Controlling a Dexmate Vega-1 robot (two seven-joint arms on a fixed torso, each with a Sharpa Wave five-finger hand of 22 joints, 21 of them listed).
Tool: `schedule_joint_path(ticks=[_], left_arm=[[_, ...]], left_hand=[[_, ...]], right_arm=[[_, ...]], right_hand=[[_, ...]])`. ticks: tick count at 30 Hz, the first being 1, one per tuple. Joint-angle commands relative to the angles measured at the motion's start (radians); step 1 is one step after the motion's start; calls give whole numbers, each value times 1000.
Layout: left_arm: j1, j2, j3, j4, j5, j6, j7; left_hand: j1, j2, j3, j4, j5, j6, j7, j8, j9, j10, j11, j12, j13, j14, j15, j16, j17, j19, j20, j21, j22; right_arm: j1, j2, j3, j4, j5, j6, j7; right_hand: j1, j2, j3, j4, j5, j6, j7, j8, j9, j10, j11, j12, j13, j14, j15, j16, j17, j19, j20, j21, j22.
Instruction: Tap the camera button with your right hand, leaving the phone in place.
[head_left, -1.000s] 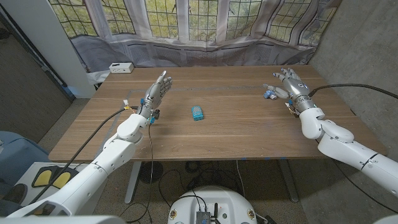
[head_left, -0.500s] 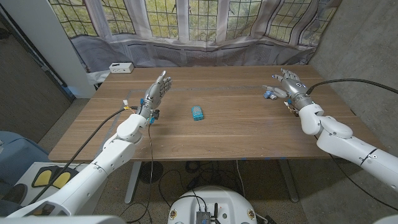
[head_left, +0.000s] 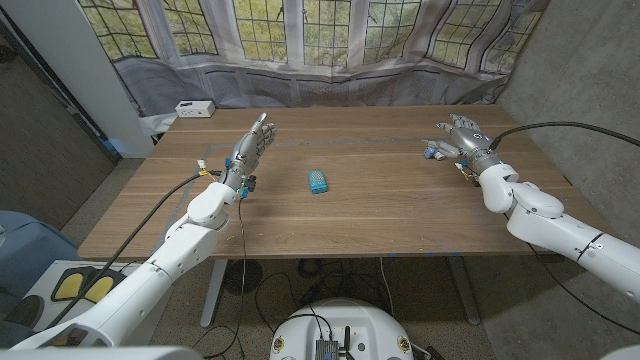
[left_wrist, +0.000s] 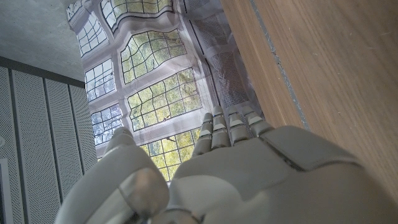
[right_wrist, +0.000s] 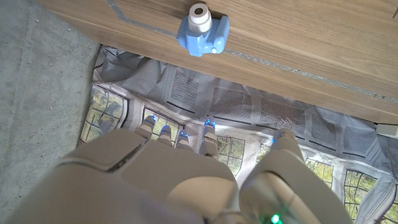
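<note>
Toy camera (head_left: 433, 152), small and blue, sits on the counter (head_left: 380, 200) near its far right edge, just beside the right hand (head_left: 462, 137), fingers spread and empty, while the left hand (head_left: 252, 148) stands open, well apart.

Soft indoor light, even table (head_left: 380, 200) lighting, faint shadows, sharp focus
</note>
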Motion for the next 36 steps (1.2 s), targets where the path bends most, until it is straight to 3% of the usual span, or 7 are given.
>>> schedule_joint_path(ticks=[1,17,29,36], left_arm=[[-1,-1,0,-2,2,3,3],[0,5,-3,-16,6,11,12],[-4,4,-1,-16,7,20,16],[-4,1,-1,-12,8,15,17]], left_hand=[[5,8,2,-5,-2,10,0,-2,1,9,-3,-1,4,5,1,-3,3,0,11,-3,1],[5,9,1,-6,-2,12,1,-2,1,10,-4,-3,4,6,0,-4,3,-1,10,-3,1],[4,9,1,-7,-2,12,0,-3,1,9,-1,-6,4,5,2,-4,3,-2,10,-3,1],[4,10,1,-8,-2,13,0,-3,1,11,0,-6,4,5,2,-4,3,-2,9,-3,1]], right_arm=[[26,-1,-26,7,-8,-28,35],[49,13,-57,31,-24,-38,43],[66,33,-76,57,-33,-46,40],[78,48,-87,80,-27,-46,40]], right_hand=[[-6,6,5,5,-1,10,0,3,3,-93,-2,2,6,-224,-2,4,3,-139,-9,6,4],[-10,11,7,8,-2,31,-1,10,3,-127,-17,4,6,-246,-6,8,5,-183,-16,7,5],[-8,20,15,8,-2,105,-12,32,2,-130,-33,18,6,-256,-8,14,5,-200,-29,16,5],[-9,21,15,9,-3,108,-11,31,2,-132,-35,19,6,-259,-9,14,5,-208,-32,16,5]])
